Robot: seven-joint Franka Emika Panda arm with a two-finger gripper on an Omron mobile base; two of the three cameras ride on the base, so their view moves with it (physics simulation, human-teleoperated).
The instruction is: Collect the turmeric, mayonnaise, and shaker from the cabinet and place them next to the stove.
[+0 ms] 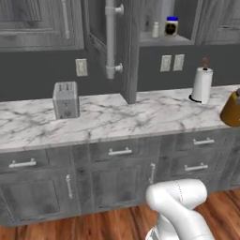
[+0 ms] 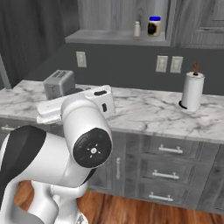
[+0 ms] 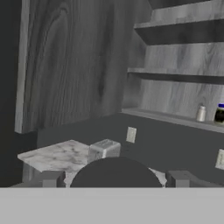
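The mayonnaise [image 3: 220, 114] is cut by the right edge in the hand view, and the knife block [image 1: 232, 109] by the right edge in the left base view. The toaster [image 2: 58, 84] is partly hidden behind the arm in the right base view.

Both base views look forward and down from behind the arm at the counter [image 1: 140, 112]; hand view looks up at the open cabinet [image 3: 70, 61] shelves, shared by all.

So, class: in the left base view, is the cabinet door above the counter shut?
No. The cabinet door stands swung open, and the shaker and mayonnaise show on the shelf inside.
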